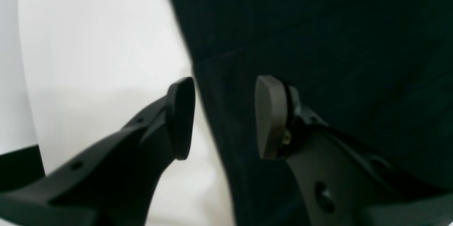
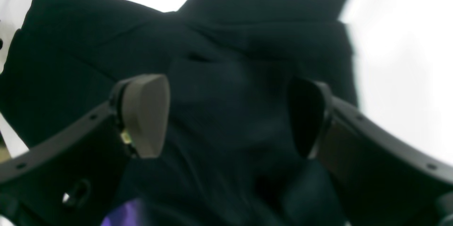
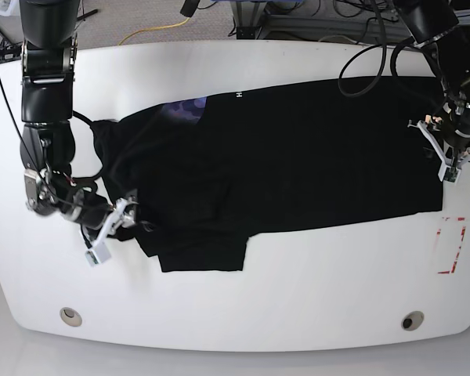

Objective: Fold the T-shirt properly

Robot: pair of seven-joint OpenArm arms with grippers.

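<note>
**A:** What's around on the table?

**B:** Near edge has two round holes, and there's a red marked rectangle off to the right. Further back the shirt lies spread across the middle, black side mostly up, a bit of purple print peeking out at the far left. Cables sit behind the table.

**A:** And the arms?

**B:** Right gripper is raised over the shirt's left end, arm bent down from its post. Its jaws are spread wide over the cloth in the wrist view, nothing pinched. Left gripper is at the opposite edge of the shirt, jaws partly apart with the shirt's edge lying on the table below the pads; nothing gripped.
</note>
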